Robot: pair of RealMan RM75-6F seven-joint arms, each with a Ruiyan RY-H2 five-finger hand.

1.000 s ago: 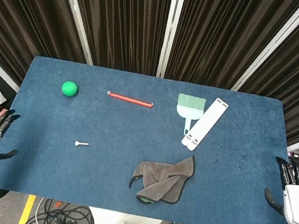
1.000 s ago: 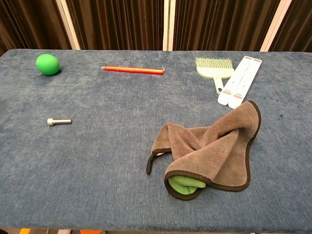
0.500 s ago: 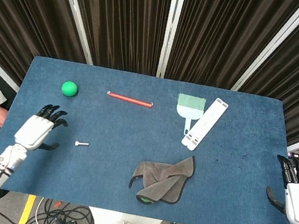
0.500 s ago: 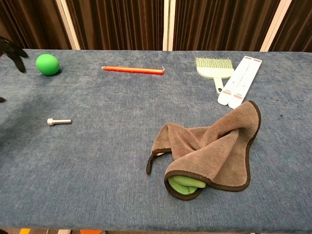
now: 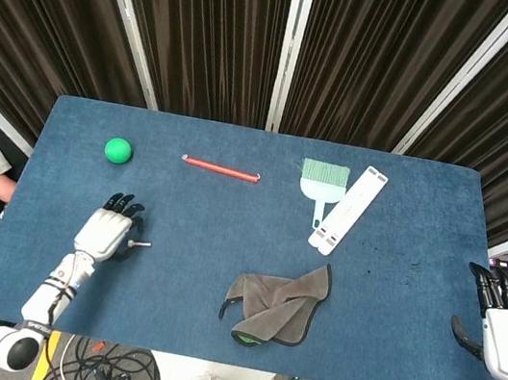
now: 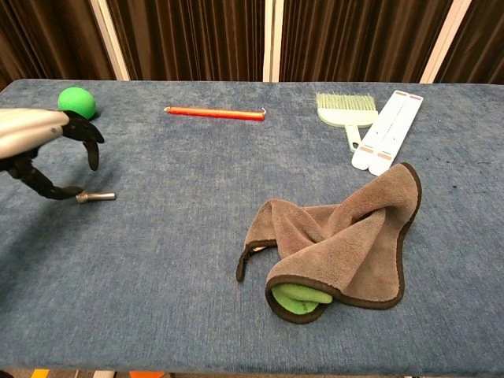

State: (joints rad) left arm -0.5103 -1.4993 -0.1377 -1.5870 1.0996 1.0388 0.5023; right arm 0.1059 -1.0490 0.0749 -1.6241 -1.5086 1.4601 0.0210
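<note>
My left hand (image 5: 108, 232) hovers low over the blue table (image 5: 230, 215), its dark fingers (image 6: 85, 135) apart and arched. A small silver bolt (image 5: 140, 244) lies just right of the hand; its head end is visible beside the thumb in the head view. In the chest view the thumb tip comes close to the bolt (image 6: 98, 196), and nothing is held. My right hand (image 5: 504, 337) hangs off the table's right edge, fingers spread and empty; the chest view does not show it.
A green ball (image 5: 118, 150) and a red stick (image 5: 221, 168) lie at the back left. A pale green brush (image 5: 322, 182) and a white folding strip (image 5: 348, 210) sit at the back right. A crumpled brown cloth (image 6: 339, 240) covers something green (image 6: 298, 295) near the front.
My left hand has swept from beyond the table's left edge rightward over the table to the bolt. The right hand has barely moved.
</note>
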